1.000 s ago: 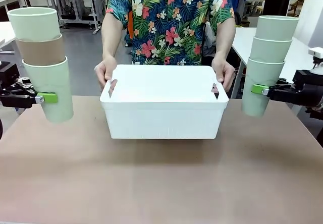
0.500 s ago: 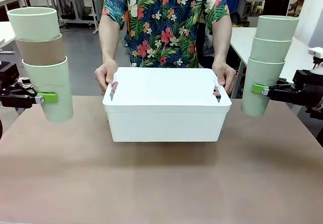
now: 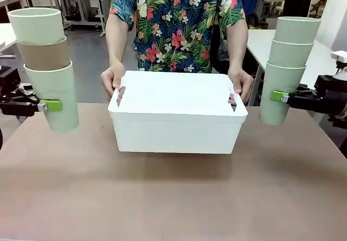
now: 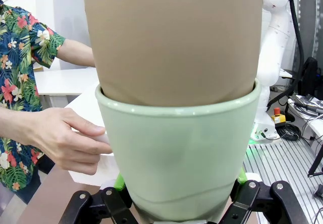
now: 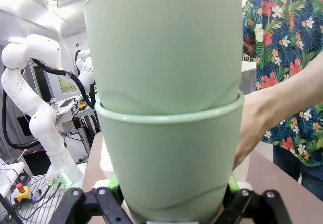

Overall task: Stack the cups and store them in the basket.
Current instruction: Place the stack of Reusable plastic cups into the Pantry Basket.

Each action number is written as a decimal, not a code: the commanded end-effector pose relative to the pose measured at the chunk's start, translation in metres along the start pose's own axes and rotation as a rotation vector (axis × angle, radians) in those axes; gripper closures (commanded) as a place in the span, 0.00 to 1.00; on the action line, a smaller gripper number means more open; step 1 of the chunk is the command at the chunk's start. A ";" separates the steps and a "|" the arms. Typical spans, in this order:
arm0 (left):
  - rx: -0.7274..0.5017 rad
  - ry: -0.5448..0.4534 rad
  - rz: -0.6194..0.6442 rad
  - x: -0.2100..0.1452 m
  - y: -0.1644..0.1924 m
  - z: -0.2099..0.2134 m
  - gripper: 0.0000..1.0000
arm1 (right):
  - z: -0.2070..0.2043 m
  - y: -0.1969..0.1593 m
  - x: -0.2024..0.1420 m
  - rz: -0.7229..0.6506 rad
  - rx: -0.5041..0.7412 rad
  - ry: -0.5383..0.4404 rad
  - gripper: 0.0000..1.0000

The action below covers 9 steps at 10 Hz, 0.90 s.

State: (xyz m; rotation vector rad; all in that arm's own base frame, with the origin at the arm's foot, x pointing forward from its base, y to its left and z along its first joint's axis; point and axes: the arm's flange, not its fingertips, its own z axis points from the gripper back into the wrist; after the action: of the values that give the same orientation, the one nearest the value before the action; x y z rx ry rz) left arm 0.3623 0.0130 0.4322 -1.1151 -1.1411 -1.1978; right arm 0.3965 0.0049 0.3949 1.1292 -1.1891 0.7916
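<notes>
1. The left end effector (image 3: 50,106), at the left edge of the front frame, is clamped on the lowest cup of the left stack (image 3: 54,92), with its green pads pressed against that cup's lower wall.
2. This stack hangs clear of the table (image 3: 173,197). It is a mint cup, then the tan cup (image 3: 44,55), then a mint cup on top.
3. The right end effector (image 3: 279,96), at the right edge, is closed the same way on the bottom cup of the right stack (image 3: 287,62), which is three mint cups, also off the table.
4. Between them, at centre frame, the white basket (image 3: 176,132) is held up off the table.
5. The person's hands (image 3: 112,79) grip its two ends at the handle slots.
</notes>
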 end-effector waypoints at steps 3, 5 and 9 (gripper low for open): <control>-0.001 -0.006 -0.010 0.004 -0.001 0.000 0.15 | 0.000 0.001 0.003 0.007 0.000 -0.005 0.14; -0.001 -0.006 -0.010 0.004 -0.001 0.000 0.15 | 0.000 0.001 0.003 0.007 0.000 -0.005 0.14; -0.001 -0.006 -0.010 0.004 -0.001 0.000 0.15 | 0.000 0.001 0.003 0.007 0.000 -0.005 0.14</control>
State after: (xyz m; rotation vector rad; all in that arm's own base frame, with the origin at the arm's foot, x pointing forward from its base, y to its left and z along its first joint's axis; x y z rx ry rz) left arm 0.3623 0.0130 0.4322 -1.1151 -1.1411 -1.1978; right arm 0.3965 0.0049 0.3949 1.1292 -1.1891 0.7916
